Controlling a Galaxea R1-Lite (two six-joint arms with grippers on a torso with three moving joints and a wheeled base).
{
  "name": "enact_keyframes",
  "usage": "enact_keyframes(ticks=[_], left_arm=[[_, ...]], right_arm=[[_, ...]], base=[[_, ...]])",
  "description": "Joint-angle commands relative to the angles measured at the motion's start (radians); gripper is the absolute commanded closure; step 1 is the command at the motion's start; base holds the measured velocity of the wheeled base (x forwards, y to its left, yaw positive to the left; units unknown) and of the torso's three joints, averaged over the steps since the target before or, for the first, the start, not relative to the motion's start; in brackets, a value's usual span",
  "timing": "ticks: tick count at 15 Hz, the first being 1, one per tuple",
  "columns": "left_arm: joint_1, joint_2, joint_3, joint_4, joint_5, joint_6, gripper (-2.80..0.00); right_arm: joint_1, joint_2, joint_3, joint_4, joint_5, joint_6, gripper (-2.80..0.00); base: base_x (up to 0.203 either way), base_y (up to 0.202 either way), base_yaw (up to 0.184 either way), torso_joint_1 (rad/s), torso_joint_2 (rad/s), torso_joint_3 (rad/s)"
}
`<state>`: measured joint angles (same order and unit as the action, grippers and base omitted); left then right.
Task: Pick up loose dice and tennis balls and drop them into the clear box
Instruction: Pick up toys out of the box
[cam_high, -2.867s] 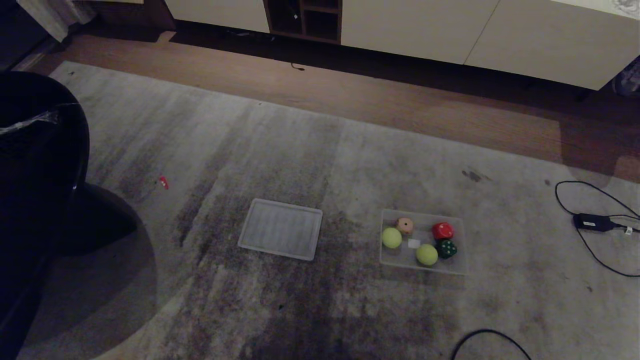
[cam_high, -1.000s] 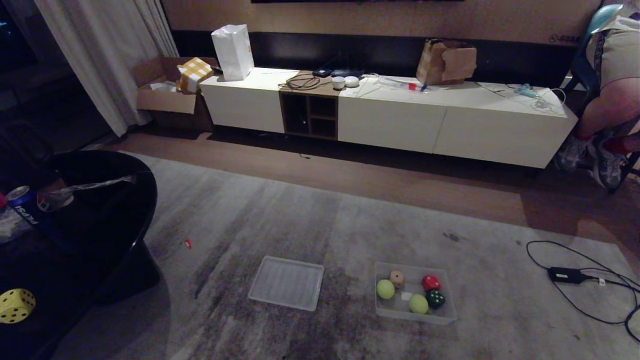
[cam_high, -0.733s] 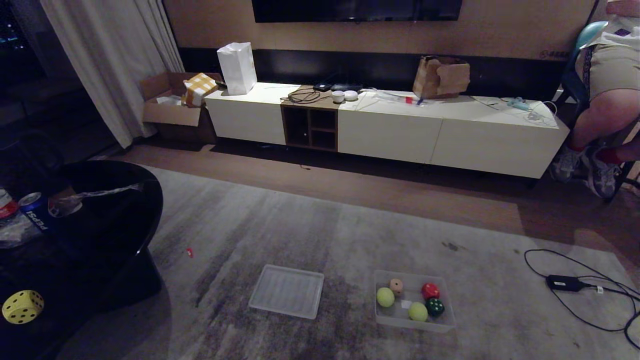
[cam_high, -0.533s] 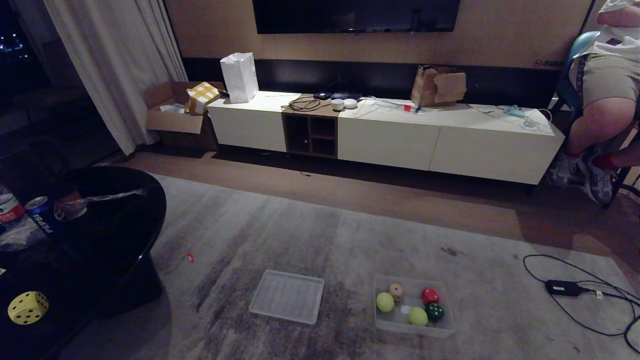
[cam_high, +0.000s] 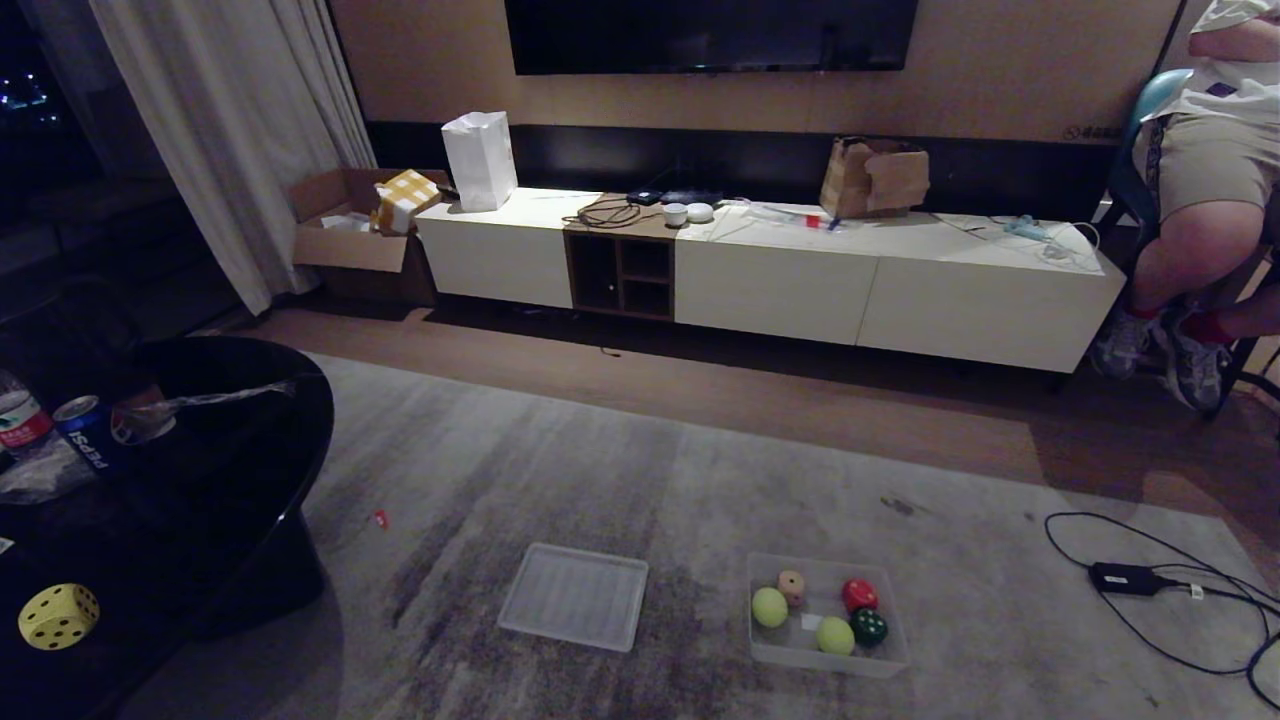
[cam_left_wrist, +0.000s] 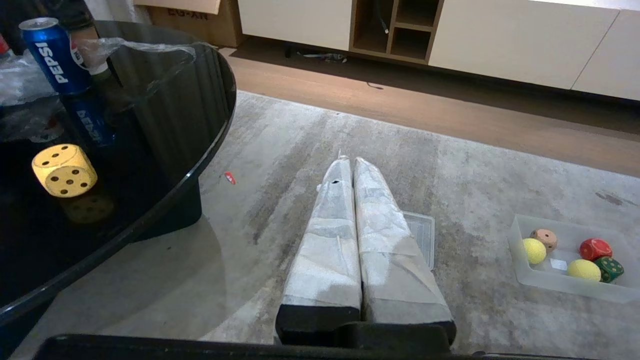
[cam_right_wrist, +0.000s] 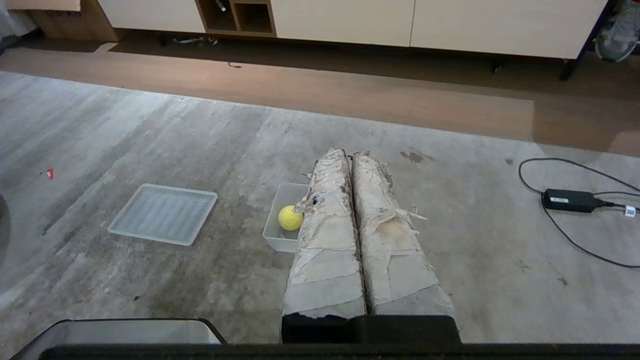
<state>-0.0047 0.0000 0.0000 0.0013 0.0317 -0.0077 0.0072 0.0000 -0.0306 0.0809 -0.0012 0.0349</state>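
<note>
- Left hand (cam_left_wrist: 348, 162) and right hand (cam_right_wrist: 350, 155) are both closed, empty, well above the rug.
- Clear box (cam_high: 765, 645) holds both tennis balls (cam_high: 769, 606) and three dice.
- Pale yellow die (cam_high: 58, 616) sits near the dark counter's (cam_high: 250, 470) edge; a nudge could roll it off.

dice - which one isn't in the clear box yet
The pale yellow die with black pips, sitting on the black table. The beige, red and green dice already lie in the clear box.
</note>
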Motion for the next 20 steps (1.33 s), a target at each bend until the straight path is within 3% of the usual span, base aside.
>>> enact_keyframes(ticks=[1,20], left_arm=[[0.0,0.002,0.002,0.0,0.001,0.0,0.0],[0.0,0.002,0.002,0.0,0.004,0.002,0.0]], right_arm=[[0.0,0.002,0.0,0.0,0.0,0.0,0.0],[0.0,0.002,0.0,0.0,0.0,0.002,0.0]], base=[[0.0,0.0,0.0,0.0,0.0,0.0],[0.001,-0.008,0.156,0.003,0.0,0.003]])
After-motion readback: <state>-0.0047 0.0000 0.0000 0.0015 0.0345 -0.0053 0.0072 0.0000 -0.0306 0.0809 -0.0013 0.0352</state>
